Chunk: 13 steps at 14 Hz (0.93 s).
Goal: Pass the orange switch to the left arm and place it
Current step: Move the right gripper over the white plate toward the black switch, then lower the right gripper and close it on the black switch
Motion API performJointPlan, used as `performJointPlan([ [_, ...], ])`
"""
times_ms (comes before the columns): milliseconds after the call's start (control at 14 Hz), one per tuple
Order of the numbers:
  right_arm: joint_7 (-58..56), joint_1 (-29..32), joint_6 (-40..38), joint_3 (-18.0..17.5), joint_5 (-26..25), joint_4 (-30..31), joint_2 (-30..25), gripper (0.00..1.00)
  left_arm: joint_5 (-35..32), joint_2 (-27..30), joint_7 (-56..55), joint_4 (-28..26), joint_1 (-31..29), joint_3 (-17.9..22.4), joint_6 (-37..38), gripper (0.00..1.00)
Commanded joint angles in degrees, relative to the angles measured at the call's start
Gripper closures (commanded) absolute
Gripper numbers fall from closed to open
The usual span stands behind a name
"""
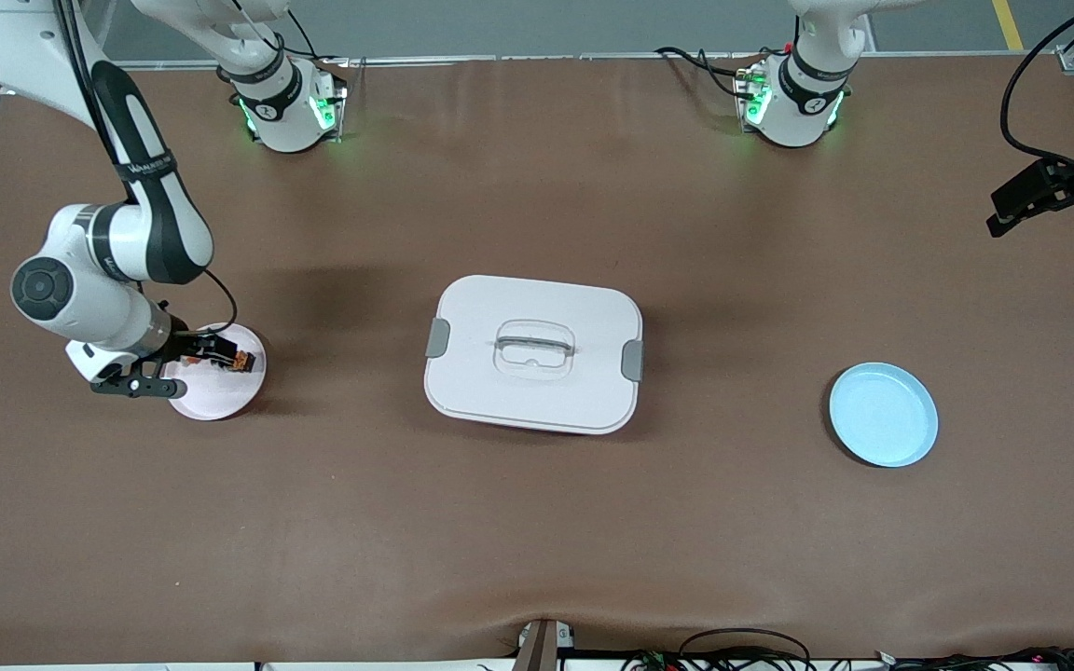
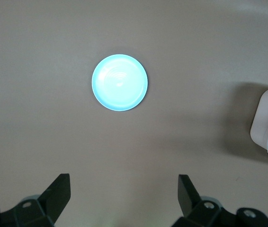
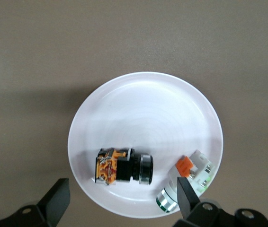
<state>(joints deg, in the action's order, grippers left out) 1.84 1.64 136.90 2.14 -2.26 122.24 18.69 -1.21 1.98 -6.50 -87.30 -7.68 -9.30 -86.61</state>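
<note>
We locate the orange switch (image 3: 122, 166) on the pink plate (image 1: 243, 391) at mid-left of the front view, beside a white part (image 3: 191, 177). The right gripper (image 3: 120, 201) hovers over it, jaws spread (apparently not touching). The left gripper (image 2: 124, 194), open, waits at the frame's right edge; the box (image 1: 533, 352) sits centre.

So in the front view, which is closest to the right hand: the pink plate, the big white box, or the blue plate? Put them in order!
Nearest to the right hand first:
1. Pink plate, right under the hand, at the right arm's end.
2. White box, mid-table.
3. Blue plate, at the left arm's end.
</note>
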Motion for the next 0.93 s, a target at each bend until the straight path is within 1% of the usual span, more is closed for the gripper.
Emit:
performJointPlan([
  [0,1.93,1.09,2.49,-0.55,-0.38,-0.08,2.04,0.00,0.51,-0.14,1.13,0.20,-0.15,-0.19,-0.49,0.00],
  [570,3.87,0.65,2.49,-0.64,-0.38,0.36,3.28,0.00,0.51,-0.23,1.13,0.03,-0.32,-0.19,-0.31,0.00],
  [855,3.96,0.65,2.93,-0.64,-0.20,0.36,5.12,0.00,0.16,-1.81,1.13,0.03,-0.06,-0.19,-0.75,0.00],
])
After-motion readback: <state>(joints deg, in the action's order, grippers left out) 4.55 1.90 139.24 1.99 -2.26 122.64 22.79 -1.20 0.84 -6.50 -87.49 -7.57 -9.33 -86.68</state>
